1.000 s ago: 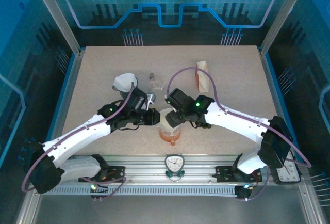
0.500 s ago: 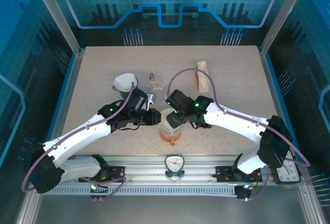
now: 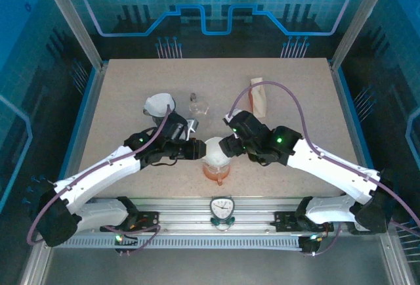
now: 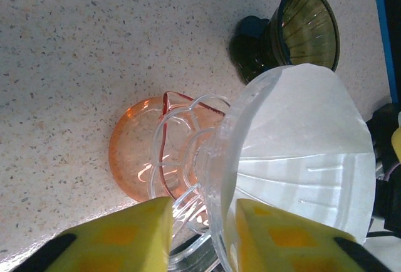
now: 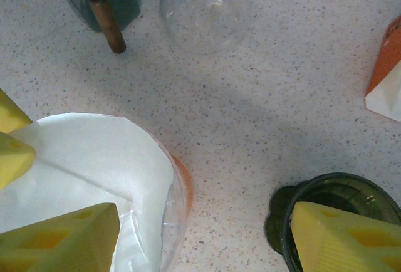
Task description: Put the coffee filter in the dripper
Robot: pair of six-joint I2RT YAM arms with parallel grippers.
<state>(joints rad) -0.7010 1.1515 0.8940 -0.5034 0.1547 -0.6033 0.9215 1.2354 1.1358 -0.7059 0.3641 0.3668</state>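
While the left gripper (image 4: 202,214) opens around the clear dripper's wall, we see the white coffee filter (image 3: 216,150) lying open inside it. The dripper sits on an orange server (image 4: 135,159) near the middle of the bench's (image 3: 131,81) near edge. The right gripper (image 5: 207,222) hovers over the filter, fingers spread wide and holding nothing. A dark green cup (image 5: 332,200) stands just beside the server, and an orange-and-white packet (image 3: 258,98) lies towards the far right corner.

Left claw (image 3: 196,149) opening — right claw (image 3: 226,145) spread wide.
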